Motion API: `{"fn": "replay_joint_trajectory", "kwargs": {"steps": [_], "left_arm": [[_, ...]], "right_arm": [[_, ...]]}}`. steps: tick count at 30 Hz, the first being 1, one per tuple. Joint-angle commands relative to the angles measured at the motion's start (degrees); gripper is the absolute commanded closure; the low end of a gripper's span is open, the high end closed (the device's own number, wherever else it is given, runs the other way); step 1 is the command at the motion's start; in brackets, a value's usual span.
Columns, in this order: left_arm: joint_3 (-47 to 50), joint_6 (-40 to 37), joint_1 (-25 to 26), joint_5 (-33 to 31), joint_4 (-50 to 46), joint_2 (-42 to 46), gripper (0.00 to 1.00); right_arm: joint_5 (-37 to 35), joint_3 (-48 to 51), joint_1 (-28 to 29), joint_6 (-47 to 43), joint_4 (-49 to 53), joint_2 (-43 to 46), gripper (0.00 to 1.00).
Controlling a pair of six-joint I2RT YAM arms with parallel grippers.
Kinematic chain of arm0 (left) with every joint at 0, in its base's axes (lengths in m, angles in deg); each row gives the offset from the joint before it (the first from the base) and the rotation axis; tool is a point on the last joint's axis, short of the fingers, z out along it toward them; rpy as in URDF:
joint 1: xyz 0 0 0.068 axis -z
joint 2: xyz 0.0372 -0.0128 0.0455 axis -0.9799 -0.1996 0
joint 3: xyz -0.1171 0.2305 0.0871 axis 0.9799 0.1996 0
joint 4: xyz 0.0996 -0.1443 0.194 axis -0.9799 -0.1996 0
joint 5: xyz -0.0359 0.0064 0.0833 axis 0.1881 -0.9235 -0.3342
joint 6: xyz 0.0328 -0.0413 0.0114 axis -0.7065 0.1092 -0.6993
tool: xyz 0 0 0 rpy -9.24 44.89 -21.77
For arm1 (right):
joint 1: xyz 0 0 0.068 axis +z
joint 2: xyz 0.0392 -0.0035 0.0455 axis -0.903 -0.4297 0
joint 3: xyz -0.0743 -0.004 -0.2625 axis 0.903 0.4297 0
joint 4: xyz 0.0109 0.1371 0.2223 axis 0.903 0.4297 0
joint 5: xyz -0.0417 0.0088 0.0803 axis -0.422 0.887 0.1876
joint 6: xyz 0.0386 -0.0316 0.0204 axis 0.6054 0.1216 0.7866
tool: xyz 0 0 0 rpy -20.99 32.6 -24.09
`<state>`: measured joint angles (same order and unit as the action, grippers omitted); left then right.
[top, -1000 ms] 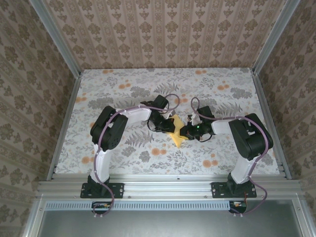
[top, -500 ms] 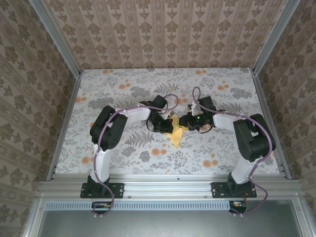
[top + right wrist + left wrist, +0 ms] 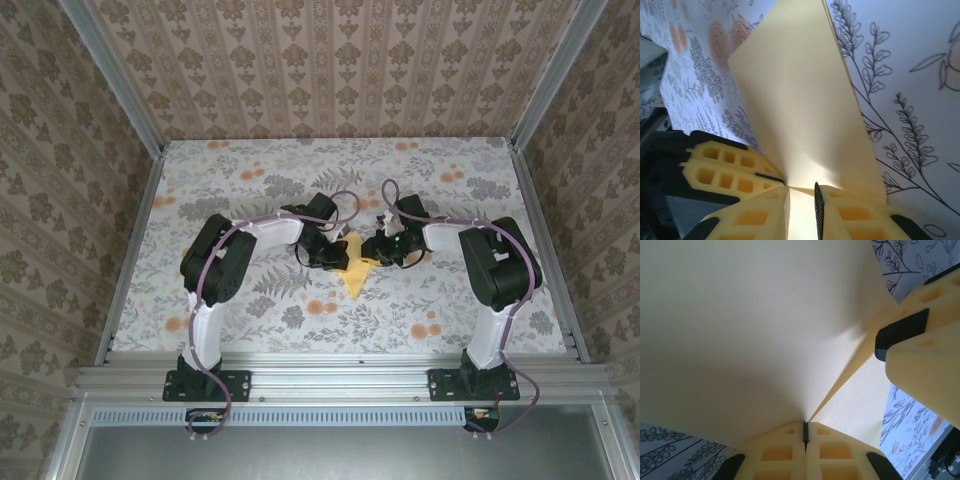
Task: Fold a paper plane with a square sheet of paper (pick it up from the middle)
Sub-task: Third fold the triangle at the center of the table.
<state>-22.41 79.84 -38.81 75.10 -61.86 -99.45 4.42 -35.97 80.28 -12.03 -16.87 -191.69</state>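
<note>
Top external shows left claw (image 3: 335,258) pinching the folded yellow paper (image 3: 353,277) and right claw part open at it.

Paper (image 3: 352,275) lies between left claw (image 3: 338,258) and right claw (image 3: 372,252), one edge inside each claw's jaws. It fans out ahead of both claws, tablecloth (image 3: 250,180) beneath and beyond them.

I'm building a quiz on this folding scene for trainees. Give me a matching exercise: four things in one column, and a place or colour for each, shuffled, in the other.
1. left gripper
2. right gripper
3. square sheet of paper
4. cloth

a. floral print, lying flat
b. part open at the paper, on the right of the top view
c. plain yellow-orange, creased
d. pinching the paper from the left of the top view

Pairs: 1-d, 2-b, 3-c, 4-a
</note>
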Motion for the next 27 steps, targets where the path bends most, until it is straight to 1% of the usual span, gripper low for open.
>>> {"fn": "replay_joint_trajectory", "kwargs": {"steps": [1, 9, 14, 18, 21, 27], "left_arm": [[1.0, -1.6, -0.5, -1.0, -1.0, 2.0, 1.0], [1.2, -2.1, -0.8, -1.9, -1.1, 1.7, 1.0], [1.3, -2.4, -1.0, -2.7, -1.3, 1.2, 1.0], [1.0, -2.8, -1.0, -3.2, -1.7, 0.6, 1.0], [0.7, -3.2, -0.9, -3.5, -2.2, 0.1, 1.0], [-0.3, -4.1, -0.8, -4.1, -3.3, -0.9, 1.0]], "right_arm": [[-1.5, -0.8, -0.2, -2.2, 2.2, -1.1, 0.76], [-2.5, -0.7, -0.2, -3.5, 2.8, -2.3, 0.77], [-4.4, -0.3, -0.2, -5.1, 4.5, -2.6, 0.77], [-4.3, 0.3, -0.2, -5.1, 4.0, -2.3, 0.77], [-3.9, 0.8, -0.1, -4.5, 2.9, -0.5, 0.77], [-0.8, 1.7, 0.4, -1.8, 0.0, 3.9, 0.77]]}}
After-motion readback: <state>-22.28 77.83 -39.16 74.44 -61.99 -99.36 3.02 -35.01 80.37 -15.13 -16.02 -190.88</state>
